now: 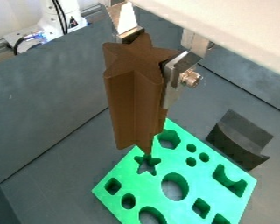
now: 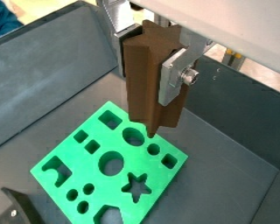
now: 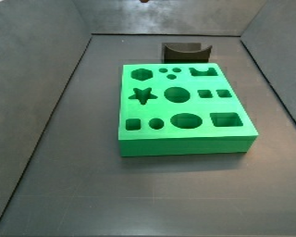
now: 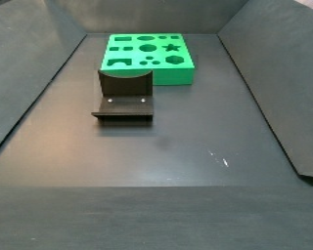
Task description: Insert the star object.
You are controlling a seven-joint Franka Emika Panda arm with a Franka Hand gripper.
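My gripper [image 1: 150,58] is shut on the star object [image 1: 136,96], a tall brown ridged prism held upright between the silver fingers [image 1: 178,74]. It shows in both wrist views, and the gripper [image 2: 146,61] holds the star object [image 2: 149,83] clear above the green block [image 1: 116,188]. The block's star-shaped hole [image 1: 149,163] lies just beneath the prism's lower end in a wrist view. The hole is open in a wrist view [image 2: 136,185] and in both side views [image 3: 141,94] [image 4: 171,46]. The gripper is out of both side views, but the prism's lower tip just shows at the top edge of one.
The green block [image 3: 188,139] [image 4: 186,62] has several other shaped holes. The dark fixture [image 4: 124,98] stands on the grey floor beside the block; it also shows in a side view [image 3: 181,48] and a wrist view [image 1: 241,136]. Dark walls enclose the floor.
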